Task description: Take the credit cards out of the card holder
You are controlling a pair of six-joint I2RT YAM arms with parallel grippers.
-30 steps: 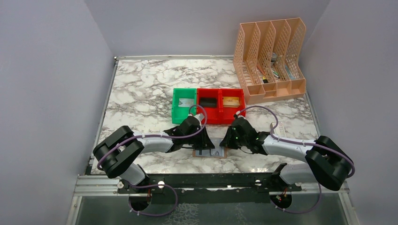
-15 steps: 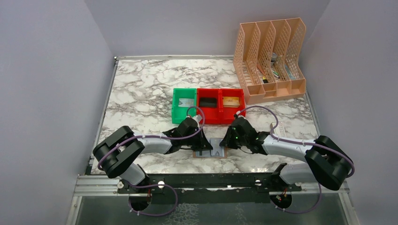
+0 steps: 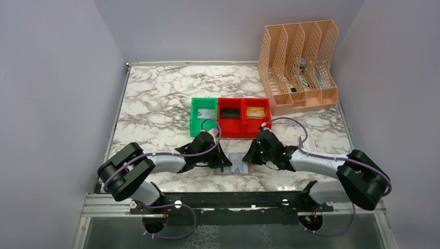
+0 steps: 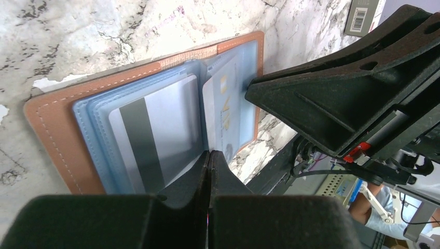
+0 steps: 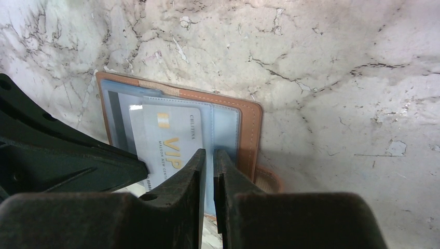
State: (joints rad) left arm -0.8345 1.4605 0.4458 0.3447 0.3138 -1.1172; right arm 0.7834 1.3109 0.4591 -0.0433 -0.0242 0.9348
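Note:
The card holder (image 3: 236, 167) lies open on the marble near the front edge, brown outside (image 4: 52, 129) with light blue pockets. A silver-grey credit card (image 4: 171, 119) with a dark stripe sits in the left pockets. A pale card with gold "VIP" lettering (image 5: 166, 140) sits in the right pockets and also shows in the left wrist view (image 4: 224, 111). My left gripper (image 4: 209, 153) is shut, its tips resting at the holder's middle fold. My right gripper (image 5: 209, 152) is shut but for a thin slit, its tips on the blue lining beside the VIP card.
A green bin (image 3: 203, 116) and two red bins (image 3: 244, 115) stand just behind the holder, each with a card inside. A peach file organizer (image 3: 298, 67) stands at the back right. A dark grey barcoded box (image 4: 366, 15) shows past the right gripper.
My left gripper has slid a little left and toward the front edge, uncovering more of the open holder. The right gripper and the holder have stayed put.

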